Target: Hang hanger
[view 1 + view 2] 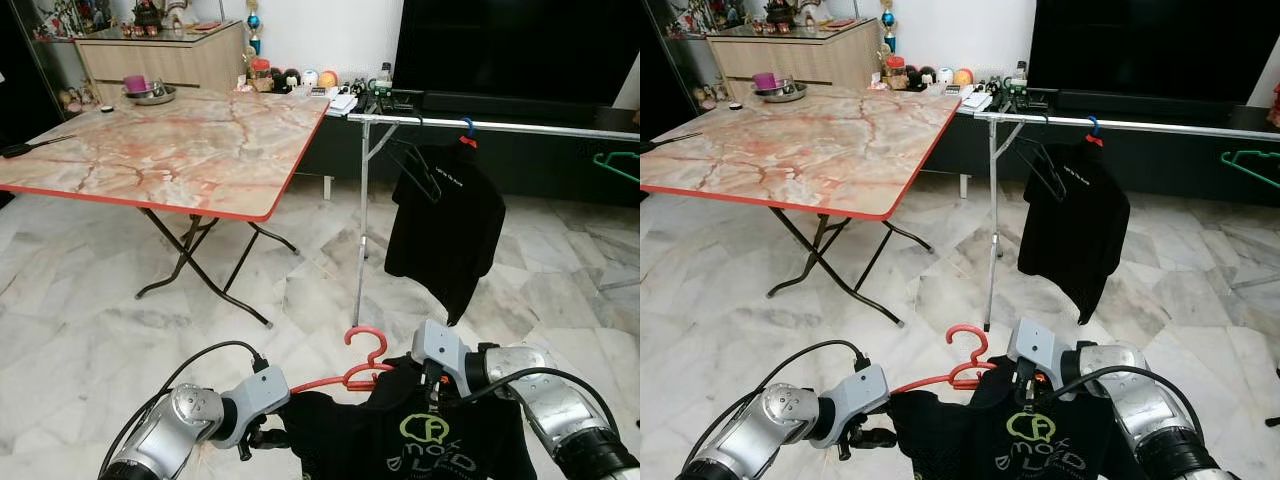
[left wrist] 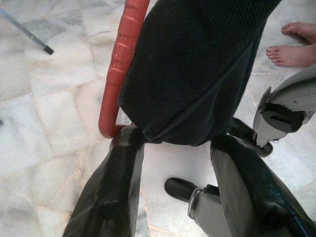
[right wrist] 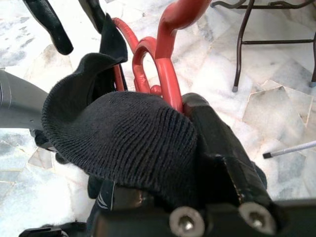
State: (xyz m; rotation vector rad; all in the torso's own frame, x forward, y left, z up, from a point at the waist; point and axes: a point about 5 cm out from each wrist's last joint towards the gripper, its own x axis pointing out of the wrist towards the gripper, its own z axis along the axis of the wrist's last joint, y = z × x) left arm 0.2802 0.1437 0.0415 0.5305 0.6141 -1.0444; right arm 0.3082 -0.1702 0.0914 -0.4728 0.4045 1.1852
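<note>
Right end effector grips red hanger (image 1: 362, 372); black shirt (image 1: 400, 440) hides fingers, cut off below.

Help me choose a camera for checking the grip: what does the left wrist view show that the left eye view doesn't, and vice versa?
Left wrist view alone: a person's bare feet on the marble floor. Left eye view alone: the marble-top table and the clothes rail with a hanging black shirt. Shared: the red hanger carrying the black logo shirt, with the left end effector at its end.
</note>
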